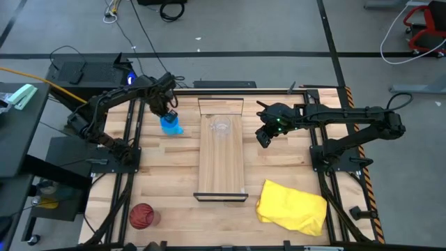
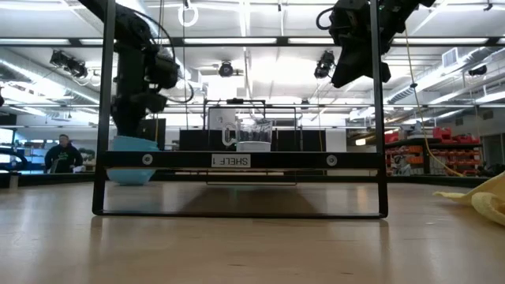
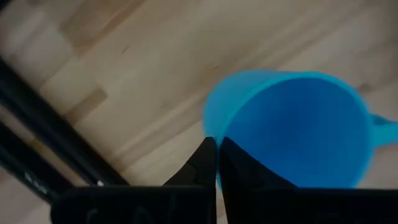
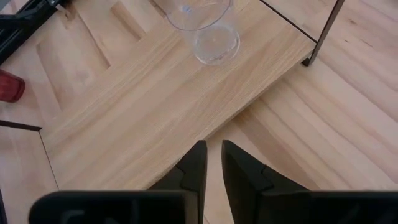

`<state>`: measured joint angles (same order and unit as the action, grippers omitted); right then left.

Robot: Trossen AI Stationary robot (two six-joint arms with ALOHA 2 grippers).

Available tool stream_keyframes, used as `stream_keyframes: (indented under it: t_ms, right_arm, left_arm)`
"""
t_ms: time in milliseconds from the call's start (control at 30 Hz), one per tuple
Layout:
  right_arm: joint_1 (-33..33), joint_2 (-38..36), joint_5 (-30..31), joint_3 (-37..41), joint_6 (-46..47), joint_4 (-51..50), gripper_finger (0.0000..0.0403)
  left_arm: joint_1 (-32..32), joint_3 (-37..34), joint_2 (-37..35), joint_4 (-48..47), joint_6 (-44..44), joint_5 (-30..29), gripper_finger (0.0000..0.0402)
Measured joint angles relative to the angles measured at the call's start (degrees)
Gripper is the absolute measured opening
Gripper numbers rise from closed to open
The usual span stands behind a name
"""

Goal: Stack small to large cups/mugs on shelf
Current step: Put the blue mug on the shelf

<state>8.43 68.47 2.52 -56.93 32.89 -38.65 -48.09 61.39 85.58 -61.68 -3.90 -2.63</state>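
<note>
The blue mug [image 1: 171, 126] stands on the table left of the shelf [image 1: 223, 164], near its far end. It also shows in the low view [image 2: 130, 169]. My left gripper [image 1: 166, 111] is above the mug, shut on its rim. The clear cup [image 1: 221, 127] stands upright on the far part of the shelf and also shows in the right wrist view [image 4: 208, 28]. The dark red cup [image 1: 141, 216] rests on the table at the near left. My right gripper [image 4: 214, 163] hovers empty, fingers slightly apart, just right of the shelf [image 4: 161, 106], well above the table. My left gripper pinches the mug's rim [image 3: 214, 134] on the side away from the handle [image 3: 385, 127]. One finger [image 3: 239, 165] is inside the mug and one finger [image 3: 202, 163] is outside. The fingers come from above, pointing down. Whether the mug's base still rests on the table, I cannot tell.
A yellow cloth [image 1: 293, 206] lies crumpled on the table at the near right. The shelf's dark end brackets [image 2: 241, 160] stand up at both ends. Bare tabletop lies between the shelf and the red cup. A person [image 2: 63, 154] shows far behind the table.
</note>
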Motion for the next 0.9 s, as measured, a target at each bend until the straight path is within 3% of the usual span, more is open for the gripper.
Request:
stream_keyframes:
  t_ms: [233,433,667,900]
  right_arm:
    - [0.07,0.0,0.0,0.0,-2.41,0.0,0.0056]
    - [0.07,0.0,0.0,0.0,-4.43,0.0,0.0056]
    - [0.07,0.0,-1.56,0.0,-7.45,0.0,0.0056]
    - [0.07,0.0,-3.05,0.0,-9.5,0.0,0.0056]
  left_arm:
    - [7.6,0.0,-7.25,-1.19,3.49,-0.09,0.0011]
    - [16.6,0.02,-12.0,-3.3,12.07,1.89,0.0011]
    - [27.75,0.02,-12.51,-9.58,24.35,3.48,0.0011]
    - [33.37,0.02,-12.41,-8.06,31.26,3.4,0.0015]
